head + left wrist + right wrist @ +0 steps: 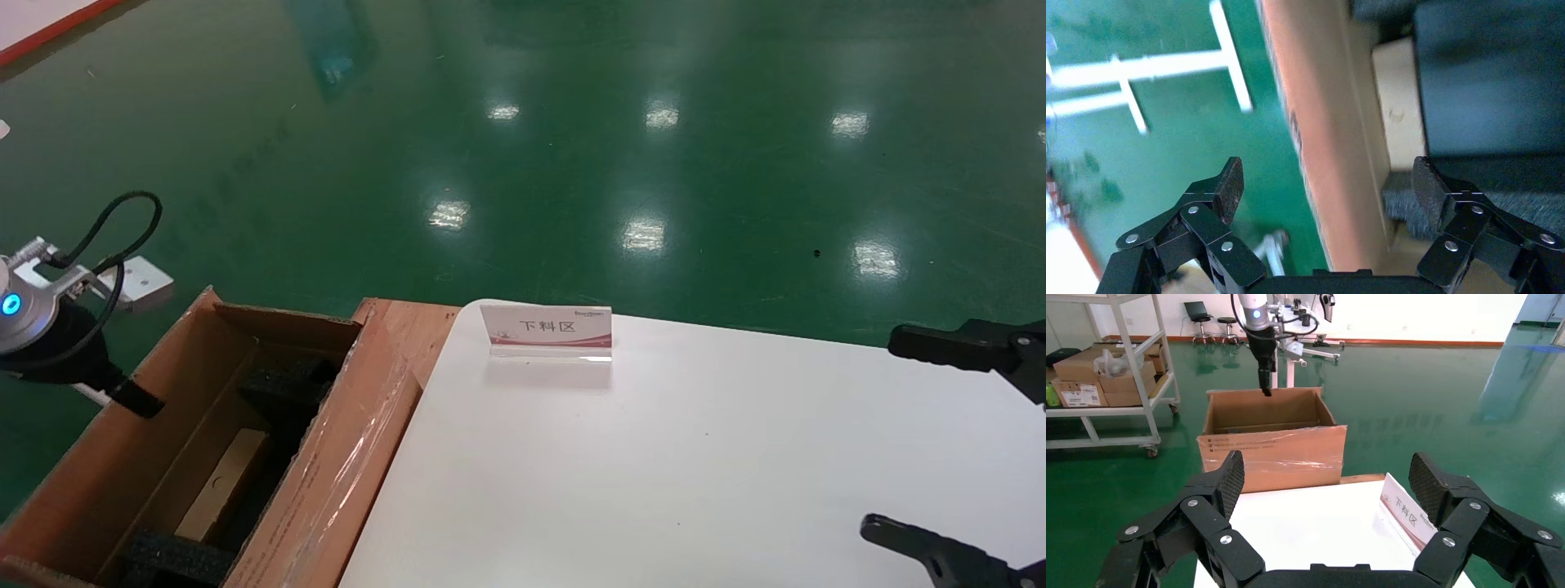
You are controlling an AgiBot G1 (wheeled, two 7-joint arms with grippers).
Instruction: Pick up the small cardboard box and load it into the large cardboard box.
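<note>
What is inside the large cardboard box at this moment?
Inside the large cardboard box lie the small cardboard box and black foam pieces. Its near end is cut off by the frame.

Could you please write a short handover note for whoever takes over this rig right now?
Left end effector: open and empty, above the outer wall of the large cardboard box.
Right end effector: open and empty, over the white table, facing the label stand.
The small cardboard box lies inside the large one, between black foam pieces.
Done: the small box appears loaded and released.
Left: draw the left arm clear; closing the flaps, if wanted, is not yet done.
</note>
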